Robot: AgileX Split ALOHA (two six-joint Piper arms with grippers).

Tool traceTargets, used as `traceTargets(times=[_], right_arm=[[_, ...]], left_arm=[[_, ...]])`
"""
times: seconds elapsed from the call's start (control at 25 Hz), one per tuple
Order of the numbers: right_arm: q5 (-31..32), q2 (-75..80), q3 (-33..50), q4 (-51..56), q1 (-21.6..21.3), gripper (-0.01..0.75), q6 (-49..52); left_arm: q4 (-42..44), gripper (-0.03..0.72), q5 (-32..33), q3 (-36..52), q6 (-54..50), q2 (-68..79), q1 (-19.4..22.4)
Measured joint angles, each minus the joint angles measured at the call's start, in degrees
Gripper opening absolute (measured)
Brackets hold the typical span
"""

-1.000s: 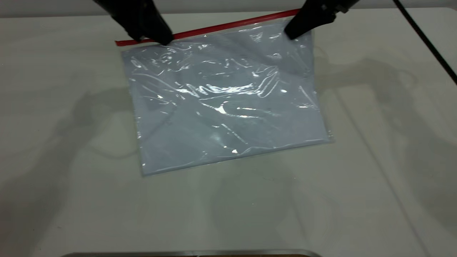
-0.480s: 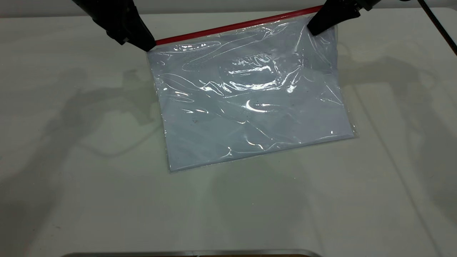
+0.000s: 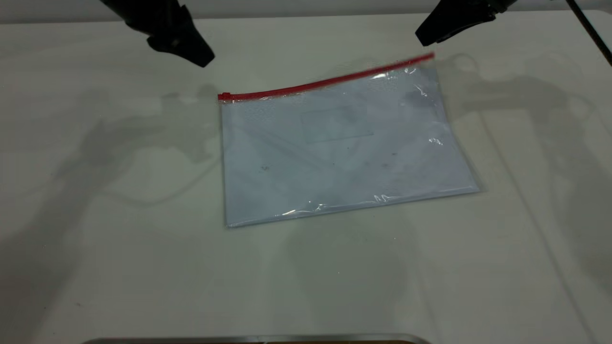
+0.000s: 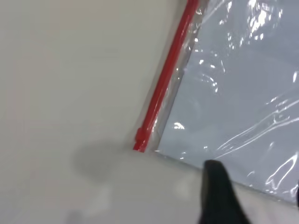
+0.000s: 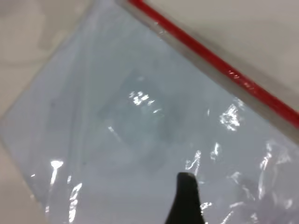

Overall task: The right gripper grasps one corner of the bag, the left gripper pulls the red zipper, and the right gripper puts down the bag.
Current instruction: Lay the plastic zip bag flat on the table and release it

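- One bag (image 3: 344, 148) lies flat on the white table (image 3: 95, 267), slightly right of the frame centre in the exterior view; its long edges run from lower left to upper right.
- One red zipper (image 3: 325, 83) runs along the bag's upper long edge; its slider tab (image 3: 224, 96) sits at the left end of that strip.
- One small rectangular front pocket (image 3: 337, 124) shows in the upper middle of the bag, just below the zipper; white paper is visible through the plastic.
- Left gripper (image 3: 203, 59): upper left of the exterior frame, above and to the left of the slider tab, apart from the bag and holding nothing. Its fingers are parted; the left wrist view shows a single dark fingertip (image 4: 217, 186) near the bag's corner.
- Right gripper (image 3: 423, 40): upper right of the exterior frame, just above the zipper's right end, clear of the bag and holding nothing. Its finger spacing cannot be told; the right wrist view shows one dark fingertip (image 5: 187, 196) over the plastic.
- One black cable (image 3: 590, 31) crosses the upper right corner of the exterior frame.
- One metal edge (image 3: 258, 338) runs along the bottom of the exterior frame.
- Nothing lies across the bag or the zipper; both are fully exposed.
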Motion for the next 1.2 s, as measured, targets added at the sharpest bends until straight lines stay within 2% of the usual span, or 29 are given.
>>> traceTargets(times=[0.12, 0.2, 0.4, 0.64, 0.84, 1.04, 1.2], right_arm=[[0.2, -1.5, -1.4, -1.4, -0.3, 0.692, 1.2], [2.1, -3.9, -3.4, -2.9, -0.8, 0.680, 3.9], [10.2, -11.5, -10.6, -10.8, -1.4, 0.606, 14.2], [12.2, -21.5, -18.2, -19.0, -1.5, 0.557, 31.0], [12.5, -32.4, -18.8, -28.6, -1.5, 0.550, 43.2], [12.5, -43.2, -16.7, -31.3, -1.5, 0.550, 50.2], [12.5, -52.6, -8.4, -29.7, -1.5, 0.550, 50.9]], left_arm=[[1.4, 0.575, 0.4, 0.0, -8.0, -2.3, 0.0], [4.3, 0.595, 1.8, 0.1, -15.5, -5.5, 0.0], [15.5, 0.595, 7.5, 0.1, -32.4, -17.2, 0.0], [24.6, 0.575, 13.3, 0.1, -41.6, -32.2, 0.0], [27.3, 0.573, 24.2, 0.1, -43.1, -44.7, 0.0], [27.7, 0.573, 35.4, 0.1, -51.8, -53.8, 0.0], [30.3, 0.573, 36.2, 0.1, -58.2, -57.7, 0.0]])
